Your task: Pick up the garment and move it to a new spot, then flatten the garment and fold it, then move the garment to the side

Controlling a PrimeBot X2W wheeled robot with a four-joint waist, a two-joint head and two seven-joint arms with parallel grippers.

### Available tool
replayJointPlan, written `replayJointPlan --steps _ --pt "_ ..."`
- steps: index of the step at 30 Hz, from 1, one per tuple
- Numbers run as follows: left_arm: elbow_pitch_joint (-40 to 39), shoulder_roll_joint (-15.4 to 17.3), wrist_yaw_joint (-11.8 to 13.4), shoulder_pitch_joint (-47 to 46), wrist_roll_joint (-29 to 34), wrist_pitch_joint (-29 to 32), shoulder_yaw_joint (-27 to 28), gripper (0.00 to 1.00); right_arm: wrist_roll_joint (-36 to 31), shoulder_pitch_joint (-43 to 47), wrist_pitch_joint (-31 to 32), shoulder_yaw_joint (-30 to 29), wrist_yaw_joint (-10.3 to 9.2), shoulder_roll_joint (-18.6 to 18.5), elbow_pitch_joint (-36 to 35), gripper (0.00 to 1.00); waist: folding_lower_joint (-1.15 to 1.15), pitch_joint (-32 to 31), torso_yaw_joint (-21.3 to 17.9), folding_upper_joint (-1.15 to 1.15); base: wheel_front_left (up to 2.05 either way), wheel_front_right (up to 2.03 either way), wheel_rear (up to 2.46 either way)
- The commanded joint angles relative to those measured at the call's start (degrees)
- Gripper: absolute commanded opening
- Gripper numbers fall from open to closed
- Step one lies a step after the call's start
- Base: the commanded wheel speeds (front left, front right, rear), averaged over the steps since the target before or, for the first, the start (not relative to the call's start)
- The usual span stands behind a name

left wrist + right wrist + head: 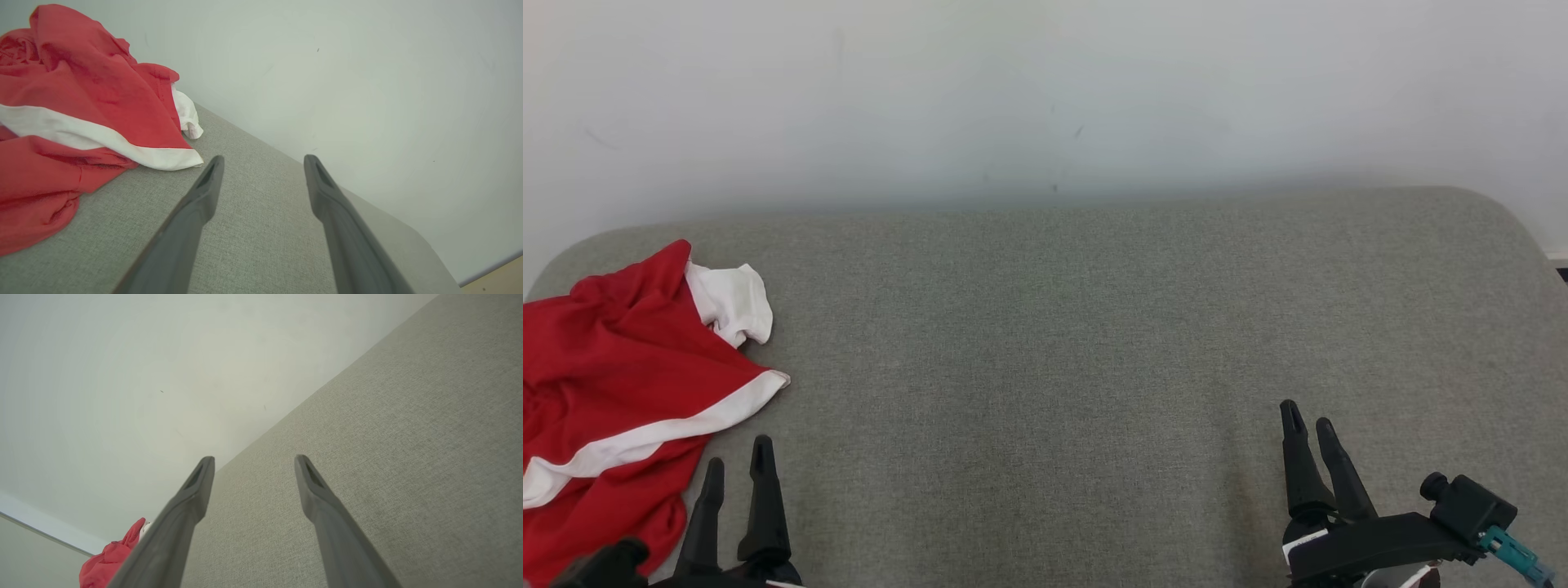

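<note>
A crumpled red garment (613,367) with white bands lies at the far left of the grey upholstered surface (1054,343), partly cut off by the head view's edge. My left gripper (738,454) hovers open just beside its lower right edge, touching nothing. In the left wrist view the garment (81,106) is piled left of my open left gripper (264,161). My right gripper (1305,414) stands open at the lower right, far from the cloth, above bare fabric. The right wrist view shows my right gripper (254,461) with parted jaws and a corner of the garment (110,559) low at the left.
A pale wall (1045,90) rises directly behind the surface. The surface's rounded corners (1494,204) fall away at the far right and far left. A strip of floor (498,277) shows past the edge in the left wrist view.
</note>
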Motion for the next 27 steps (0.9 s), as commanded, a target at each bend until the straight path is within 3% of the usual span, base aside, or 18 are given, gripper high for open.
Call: replayJointPlan --steps 1,27 --pt "-0.96 0.44 0.00 0.11 2.28 -0.58 0.01 1.00 -2.07 -0.18 -0.58 0.24 0.20 -0.06 -0.91 1.00 0.00 0.03 -0.01 0.00 0.00 0.00 0.00" --pt "-3.18 1.05 0.01 1.49 17.70 -4.27 -0.80 1.00 -18.24 0.38 -4.34 1.34 0.25 -0.06 -2.17 1.00 0.00 0.40 0.03 0.00 0.00 0.00 0.00"
